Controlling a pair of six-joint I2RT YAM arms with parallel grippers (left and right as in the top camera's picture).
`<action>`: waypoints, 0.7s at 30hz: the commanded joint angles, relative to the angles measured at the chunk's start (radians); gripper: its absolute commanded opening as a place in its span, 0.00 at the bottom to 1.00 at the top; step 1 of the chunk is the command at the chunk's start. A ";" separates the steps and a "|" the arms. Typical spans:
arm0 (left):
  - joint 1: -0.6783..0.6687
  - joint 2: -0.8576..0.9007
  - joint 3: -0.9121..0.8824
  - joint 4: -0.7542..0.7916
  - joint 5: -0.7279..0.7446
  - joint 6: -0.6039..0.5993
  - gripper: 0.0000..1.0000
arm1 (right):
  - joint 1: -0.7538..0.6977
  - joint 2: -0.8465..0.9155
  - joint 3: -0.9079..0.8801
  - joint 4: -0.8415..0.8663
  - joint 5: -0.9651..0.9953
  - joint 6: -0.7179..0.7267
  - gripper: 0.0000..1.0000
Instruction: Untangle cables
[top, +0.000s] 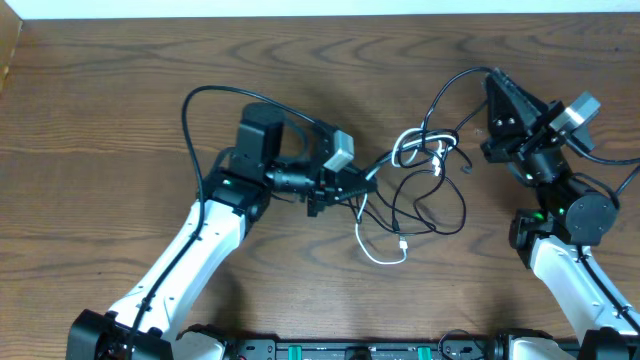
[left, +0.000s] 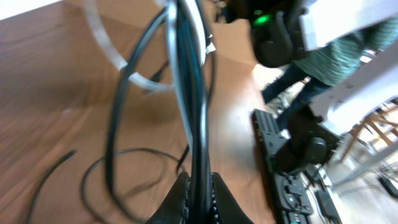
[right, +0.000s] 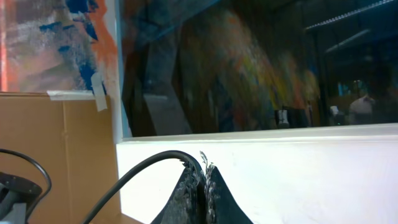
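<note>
**Wooden table** (top: 100, 120): brown, strongly grained, filling the overhead view.

**Left arm** (top: 190, 255): white shell with a black wrist, reaching from the near left corner toward the middle of the table.

**Right arm** (top: 560, 265): same build, rising from the near right corner and angled toward the far edge.

**Left gripper** (top: 366, 180): pointed rightward, at the left edge of the tangle. In its own wrist view (left: 199, 196), clamped tight on a bundle of black and white cables (left: 194, 112), apparently two or three strands, though too blurred to count with confidence.

**Right gripper** (top: 492, 80): far right of the table, well apart from the left gripper. In its own wrist view (right: 203, 186), pinched together on a single black cable (right: 146, 167), with the fingertips aimed toward a white ledge (right: 280, 162) below a dark window (right: 249, 68).

**Cables, overhead view** (top: 425, 150): a knot of thin loops hanging in the air between the two grippers, just right of the left gripper, with wider black loops spreading toward the near edge. Black cable (top: 445, 90) arcing from the right gripper leftward and down into the knot.

**White cable** (top: 380, 255): wound partly into the knot, then trailing toward the near edge in a small open loop.

**Plug** (top: 402, 243): small and white, at the end of the white cable, hanging above the table beside that loop.
</note>
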 joint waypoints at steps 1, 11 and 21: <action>0.051 0.002 0.021 -0.012 -0.022 0.010 0.08 | -0.041 -0.005 0.009 -0.001 0.033 0.017 0.01; 0.087 0.002 0.021 -0.022 -0.022 0.010 0.08 | -0.054 -0.005 0.009 -0.064 0.023 0.018 0.01; 0.086 0.000 0.021 0.048 0.239 0.010 0.08 | -0.054 -0.005 0.009 -0.252 0.023 -0.136 0.01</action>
